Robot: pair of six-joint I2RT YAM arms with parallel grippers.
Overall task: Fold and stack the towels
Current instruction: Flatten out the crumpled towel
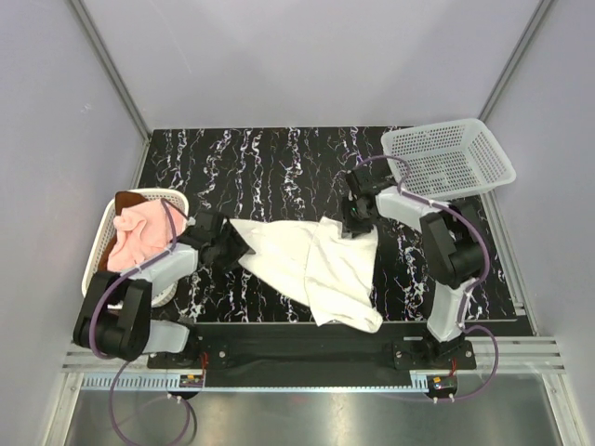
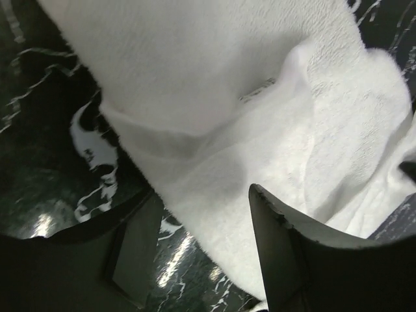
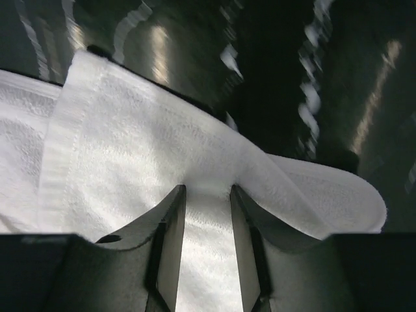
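Centrally, the white towel (image 1: pixel 311 265) lay rumpled on the surface (image 1: pixel 279 167), reaching its near edge. The right end effector (image 3: pixel 208 247) was nearly closed, pinching nothing yet at the towel's far right corner. The left end effector (image 2: pixel 201 260) sat at the left corner, spread wide and gripping nothing. The pink towel (image 1: pixel 141 234) lay over the brown towel (image 1: pixel 128 198) in the basket (image 1: pixel 96 255) at the left edge.

black marbled table (image 1: pixel 279 163), rumpled white towel (image 1: pixel 311 265) at centre, left basket (image 1: pixel 172 197), far-right basket (image 1: pixel 446 160)
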